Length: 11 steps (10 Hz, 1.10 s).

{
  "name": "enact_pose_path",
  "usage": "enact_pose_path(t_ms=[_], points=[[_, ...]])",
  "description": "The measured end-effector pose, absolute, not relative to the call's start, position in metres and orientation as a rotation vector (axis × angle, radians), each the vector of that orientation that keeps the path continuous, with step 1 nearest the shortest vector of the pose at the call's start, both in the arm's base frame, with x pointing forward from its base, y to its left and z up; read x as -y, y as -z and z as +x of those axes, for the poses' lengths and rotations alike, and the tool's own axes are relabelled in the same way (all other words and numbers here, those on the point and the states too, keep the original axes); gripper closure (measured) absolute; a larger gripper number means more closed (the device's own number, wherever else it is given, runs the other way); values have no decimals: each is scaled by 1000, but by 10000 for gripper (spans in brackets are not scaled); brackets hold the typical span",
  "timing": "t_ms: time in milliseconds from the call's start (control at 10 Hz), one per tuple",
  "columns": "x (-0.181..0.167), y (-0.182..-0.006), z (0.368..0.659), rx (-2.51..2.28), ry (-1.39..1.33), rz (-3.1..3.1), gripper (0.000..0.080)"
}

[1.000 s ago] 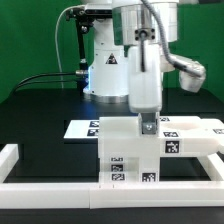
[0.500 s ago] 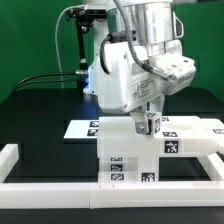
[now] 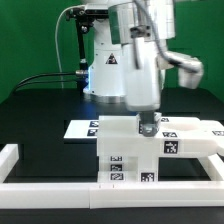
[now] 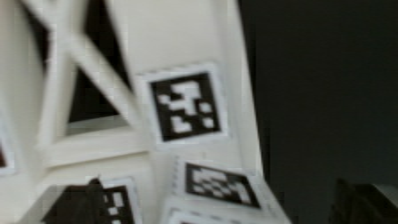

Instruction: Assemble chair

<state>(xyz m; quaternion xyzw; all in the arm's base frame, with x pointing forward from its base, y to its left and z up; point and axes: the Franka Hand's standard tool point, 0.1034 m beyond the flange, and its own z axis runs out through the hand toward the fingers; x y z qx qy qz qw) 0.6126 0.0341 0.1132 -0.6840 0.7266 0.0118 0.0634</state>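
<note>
**Meanwhile, at the Chair: Gripper Poised Over the Taller Block**

Seen from the exterior view, the chair [image 3: 140,150] was found as one white structure of blocky pieces, standing against the inner face of the low white border rail [image 3: 110,196] that ran along the near edge of the black table [image 3: 40,120]. A taller block was seen on the side toward the exterior view's left, and a part level with its top ran off toward the exterior view's right, where it met the rail's far arm. Black-and-white square tags were borne on the chair's front faces and on that level part.

The gripper [image 3: 147,126] was held directly above the chair, at the top of the taller block, with the arm rising behind it. Its fingertips were seen at, or just above, the chair's upper surface; whether they touched it could not be told. How wide the fingers stood could not be made out either, but a white tagged piece could be seen between them.

Behind the chair, the marker board [image 3: 82,128] lay flat on the table, partly hidden by the chair.

In the wrist view, a white piece of the chair [image 4: 160,60] with a slanted bar and tags was shown close up and blurred.
</note>
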Motion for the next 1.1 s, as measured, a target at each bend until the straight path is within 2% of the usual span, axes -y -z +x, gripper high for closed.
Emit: enact_pose_path(t_ms=[500, 700, 1100], points=[[-35, -113, 612, -1837, -20, -2401, 150], [-26, -114, 611, -1349, 2, -2749, 150], [-26, -115, 612, -966, 10, -2923, 150]])
